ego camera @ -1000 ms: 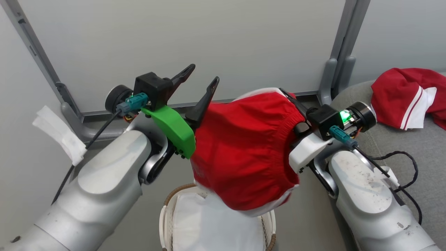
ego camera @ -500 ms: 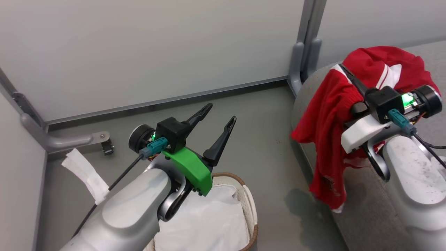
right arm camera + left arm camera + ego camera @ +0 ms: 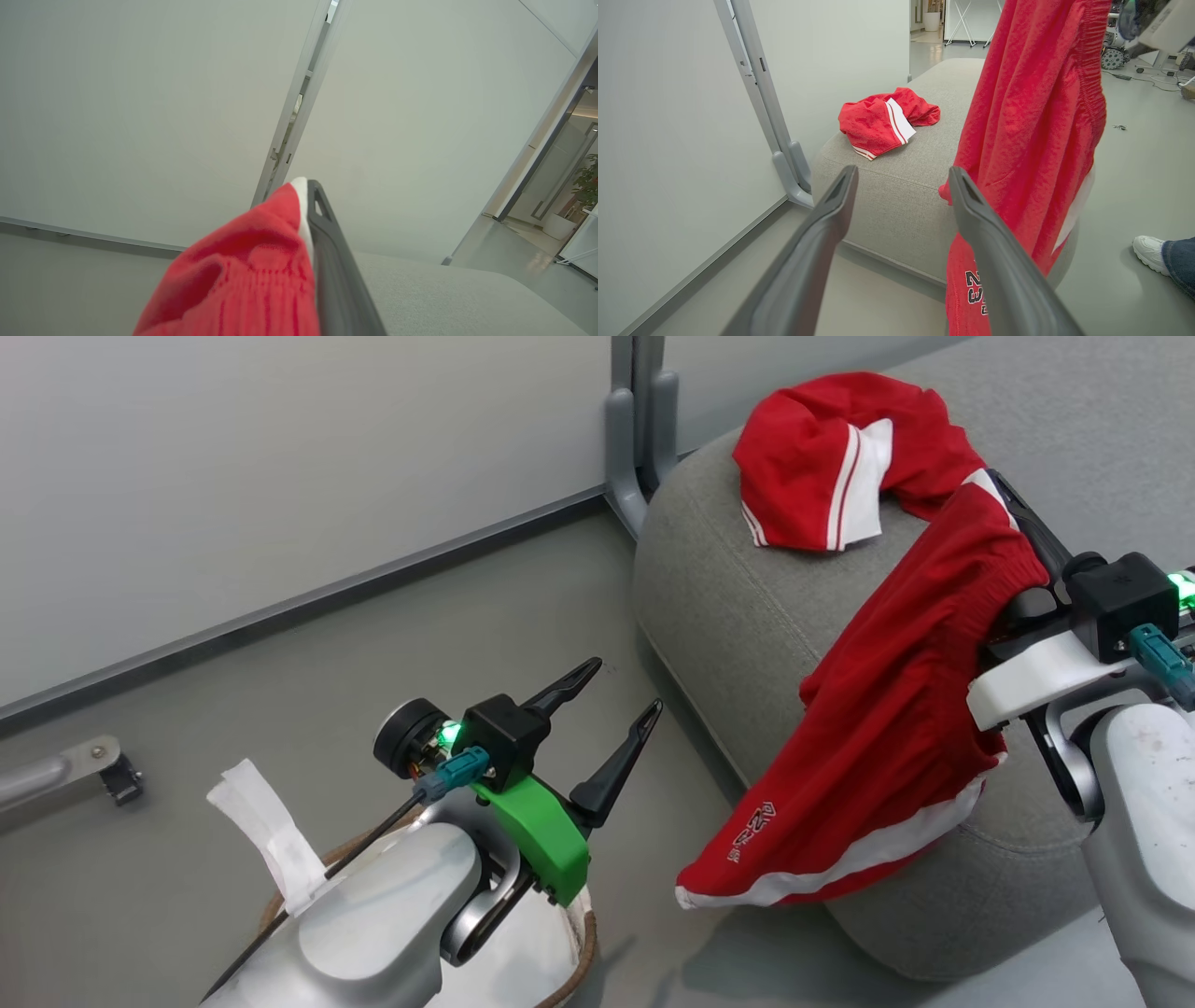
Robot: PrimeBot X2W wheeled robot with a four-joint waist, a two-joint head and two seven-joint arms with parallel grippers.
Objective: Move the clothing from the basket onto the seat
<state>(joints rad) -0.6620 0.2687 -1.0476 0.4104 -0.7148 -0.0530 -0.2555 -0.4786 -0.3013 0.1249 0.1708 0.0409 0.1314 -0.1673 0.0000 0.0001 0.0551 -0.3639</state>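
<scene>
Where the red shorts [image 3: 887,728] drape the right gripper [image 3: 1013,509], its clamped fingers are mostly hidden, and the cloth is hung down the edge of the seat [image 3: 738,607]. The left gripper [image 3: 627,683] is held wide and empty; the basket [image 3: 583,943] is largely covered by that arm [image 3: 373,915].

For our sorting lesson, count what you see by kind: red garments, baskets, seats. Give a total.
Red garments: 2, crumpled garment and hanging garment
Basket: 1
Seat: 1
Total: 4
</scene>
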